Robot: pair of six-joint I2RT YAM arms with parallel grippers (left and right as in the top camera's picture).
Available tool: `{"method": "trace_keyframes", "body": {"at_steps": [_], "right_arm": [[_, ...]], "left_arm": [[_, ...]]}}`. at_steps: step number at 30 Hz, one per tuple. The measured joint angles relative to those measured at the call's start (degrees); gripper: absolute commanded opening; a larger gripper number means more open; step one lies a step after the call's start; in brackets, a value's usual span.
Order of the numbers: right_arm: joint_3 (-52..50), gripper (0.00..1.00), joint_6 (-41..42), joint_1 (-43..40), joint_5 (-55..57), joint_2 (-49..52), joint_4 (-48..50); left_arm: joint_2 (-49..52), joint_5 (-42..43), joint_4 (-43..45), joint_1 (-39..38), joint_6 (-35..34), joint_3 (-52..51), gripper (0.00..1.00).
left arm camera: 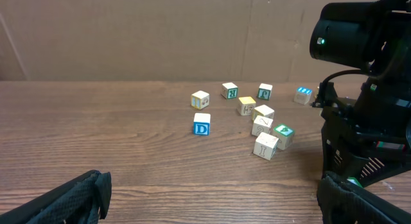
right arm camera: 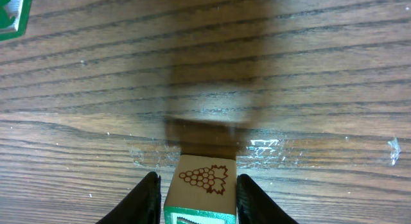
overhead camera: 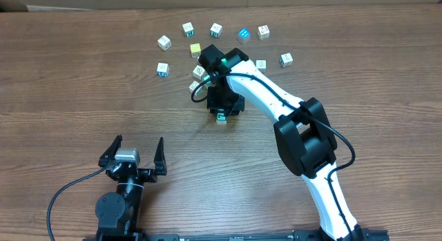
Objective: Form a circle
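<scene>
While the wooden table (overhead camera: 62, 82) is filling the overhead view, the right arm (overhead camera: 304, 137) is reaching across it from the near right edge toward the far middle. The left arm (overhead camera: 117, 206) is sitting low at the near edge.

The left gripper (overhead camera: 137, 152) is pointing away from its base. Its fingers are standing wide apart and holding nothing.

The right gripper (right arm camera: 198, 182) is pointing down at the table. Its fingers (right arm camera: 146, 198) are bracketing the grape cube (right arm camera: 204, 176), a green-edged block with a grape-bunch picture, close on both sides. Cannot tell whether they are pressing on it or only flanking it.

The circle (left arm camera: 263, 126) is sitting just beside the right gripper, on its far-left side. It is three whitish cubes and one green-topped, packed tight. In the overhead view the right arm is covering part of it.

Loose cubes (overhead camera: 216, 30) are lying in an arc beyond the circle, apart from one another. A blue D cube (left arm camera: 201, 125) is sitting alone to the circle's left.
</scene>
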Motion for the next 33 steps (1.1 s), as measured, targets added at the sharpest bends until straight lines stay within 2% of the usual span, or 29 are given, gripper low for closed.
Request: {"method": "trace_keyframes", "body": {"at_steps": [4, 5, 7, 8, 16, 19, 25, 33], "right_arm": [[0.0, 0.51, 0.0, 0.0, 0.0, 0.0, -0.1], [0.0, 0.62, 0.1, 0.0, 0.0, 0.0, -0.2], [0.0, 0.97, 0.1, 0.0, 0.0, 0.0, -0.6], [0.0, 1.0, 0.0, 0.0, 0.0, 0.0, -0.6], [0.0, 0.99, 0.0, 0.0, -0.1, 0.0, -1.0], [0.0, 0.87, 0.1, 0.0, -0.1, 0.0, -1.5], [0.0, 0.76, 0.1, 0.0, -0.2, 0.0, -2.2], [0.0, 0.7, 0.0, 0.0, -0.2, 0.0, -2.4]], "left_arm": [[0.0, 0.0, 0.0, 0.0, 0.0, 0.0, 1.0], [0.0, 0.0, 0.0, 0.0, 0.0, 0.0, 1.0], [0.0, 0.0, 0.0, 0.0, 0.0, 0.0, 1.0], [0.0, 0.0, 0.0, 0.0, 0.0, 0.0, 1.0], [0.0, 0.0, 0.0, 0.0, 0.0, 0.0, 1.0], [0.0, 0.0, 0.0, 0.0, 0.0, 0.0, 1.0], [0.0, 0.0, 0.0, 0.0, 0.0, 0.0, 1.0], [0.0, 0.0, 0.0, 0.0, 0.0, 0.0, 1.0]]}}
